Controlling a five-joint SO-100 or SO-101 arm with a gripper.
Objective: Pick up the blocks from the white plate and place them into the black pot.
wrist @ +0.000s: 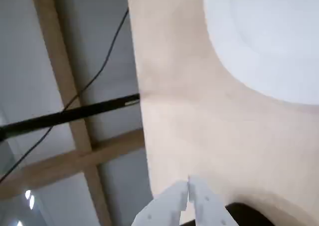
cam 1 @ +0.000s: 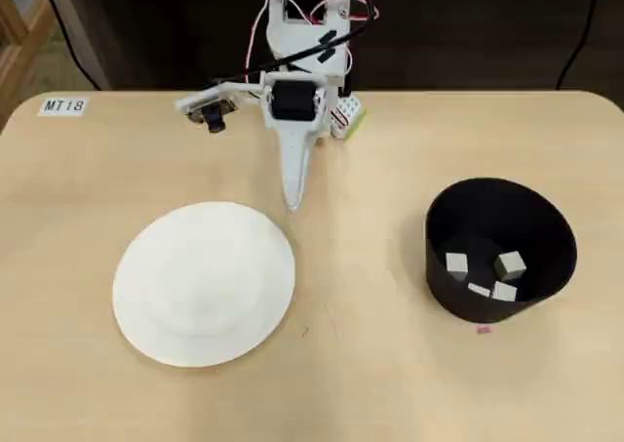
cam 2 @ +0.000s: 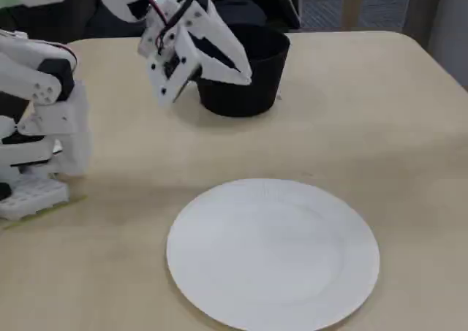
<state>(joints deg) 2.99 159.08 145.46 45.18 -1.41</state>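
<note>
We log four blocks [cam 1: 456, 262] inside the black pot [cam 1: 546, 229], white plate [cam 1: 204, 283] bare, tool [cam 1: 292, 206] closed, empty.

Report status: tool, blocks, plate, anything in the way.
Tool shut, empty, moving over the table between plate and pot. Four blocks in the black pot. White plate bare. Nothing in the way.

Arm folded back, fingers [wrist: 188, 186] together (empty)
</note>
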